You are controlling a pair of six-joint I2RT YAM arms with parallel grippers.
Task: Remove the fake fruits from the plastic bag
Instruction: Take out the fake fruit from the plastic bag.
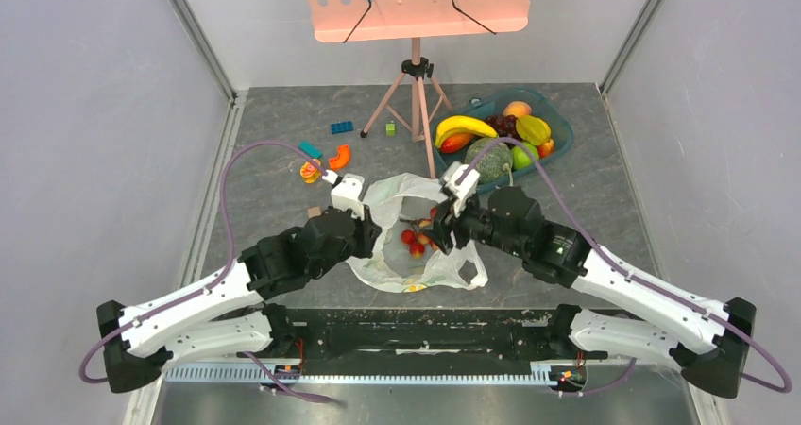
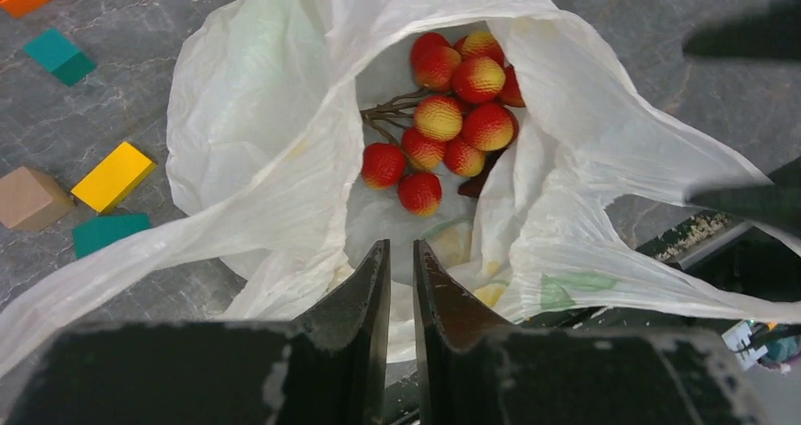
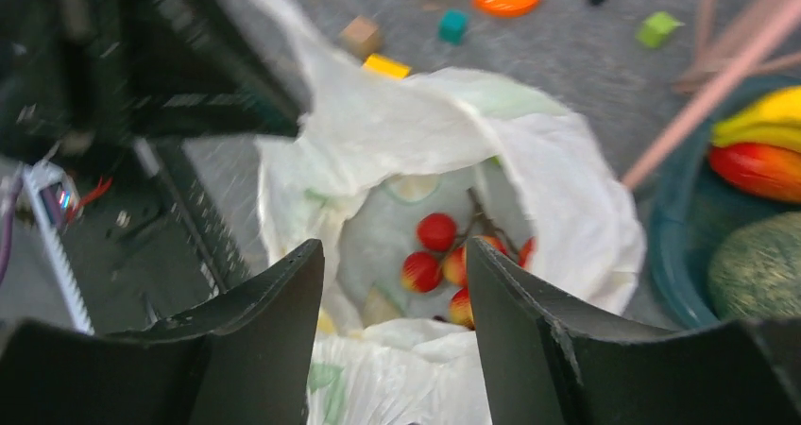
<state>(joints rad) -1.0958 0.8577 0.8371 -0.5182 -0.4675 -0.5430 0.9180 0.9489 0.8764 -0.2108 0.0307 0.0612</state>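
— Left gripper (image 2: 400, 251) is almost closed. Only a thin slit shows between its jaws, and I judge that it holds nothing.

— And the other one?

— Right gripper (image 3: 392, 251) is spread wide and holds nothing. It hangs over the bag mouth and, as far as I can see, touches nothing.

— Where is the fruit?

— One red cluster (image 2: 449, 123) lies on the bag floor, under the open mouth. One banana (image 1: 463, 126) is already in the tub (image 1: 557, 137) at the far side.

— How will the cluster handle?

— Light and hard, I think. Its balls are round, so fingers may slip on them. Thin brown stems (image 2: 387, 113) join them at one side, and a grip there seems safer to me. Otherwise, closing around one outer ball can work.

— Any worry about the bag?

— Yes. It is thin and soft. Film may come between the jaws and rise together with the fruit.
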